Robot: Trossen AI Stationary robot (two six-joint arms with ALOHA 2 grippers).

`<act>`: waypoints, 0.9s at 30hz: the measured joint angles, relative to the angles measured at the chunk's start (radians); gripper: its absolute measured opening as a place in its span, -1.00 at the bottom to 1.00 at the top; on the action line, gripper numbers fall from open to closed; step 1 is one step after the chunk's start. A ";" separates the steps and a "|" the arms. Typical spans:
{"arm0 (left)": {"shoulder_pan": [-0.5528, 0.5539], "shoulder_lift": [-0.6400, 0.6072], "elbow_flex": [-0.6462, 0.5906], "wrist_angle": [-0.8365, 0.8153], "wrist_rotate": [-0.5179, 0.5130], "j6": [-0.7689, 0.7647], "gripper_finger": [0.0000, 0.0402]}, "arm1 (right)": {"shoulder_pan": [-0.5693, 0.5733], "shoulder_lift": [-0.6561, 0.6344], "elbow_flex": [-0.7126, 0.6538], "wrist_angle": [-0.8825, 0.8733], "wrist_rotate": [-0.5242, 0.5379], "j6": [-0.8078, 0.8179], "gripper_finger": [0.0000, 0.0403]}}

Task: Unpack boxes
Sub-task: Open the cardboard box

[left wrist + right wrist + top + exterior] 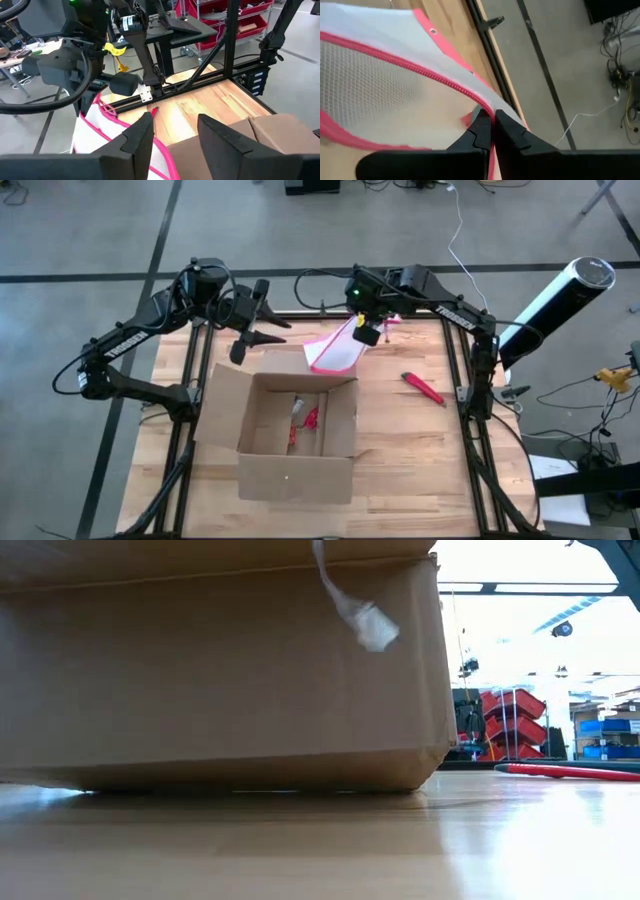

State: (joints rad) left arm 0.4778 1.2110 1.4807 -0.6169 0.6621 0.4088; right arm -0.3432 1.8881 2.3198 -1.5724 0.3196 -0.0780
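The open brown cardboard box stands mid-table with its flaps spread; small red and white items lie on its bottom. In the low view its wall fills much of the picture, and a strip of tape hangs off it. Just beyond the box's far edge my right gripper is shut on a translucent pink-edged zip pouch. My left gripper hovers open over the far left of the table, beside the pouch, with nothing between its fingers. My right gripper pinches the pouch at its pink zipper edge, close to a corner, between its two fingertips. The fingers slant down at it from the far side. The pouch slopes down from the hold toward the box's far flap; whether its lower end rests there does not show.
A red-handled tool lies on the wood right of the box, also seen in the low view as a red tool. Black frame rails run along the table's edges. Bare wood shows right of and in front of the box.
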 joint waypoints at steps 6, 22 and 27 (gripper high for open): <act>0.000 0.000 0.000 -0.023 0.000 -0.006 -0.18 | 0.009 -0.018 0.000 0.001 -0.005 0.041 -1.00; 0.000 0.002 -0.003 -0.275 0.001 0.054 -0.22 | 0.021 -0.035 -0.161 0.123 -0.217 0.173 -1.00; 0.000 0.002 -0.004 -0.274 0.002 0.054 -0.22 | 0.044 -0.104 -0.254 0.200 -0.232 0.215 -1.00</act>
State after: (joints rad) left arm 0.4778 1.2125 1.4769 -0.8913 0.6636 0.4629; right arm -0.2991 1.7845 2.0659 -1.3720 0.0880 0.1371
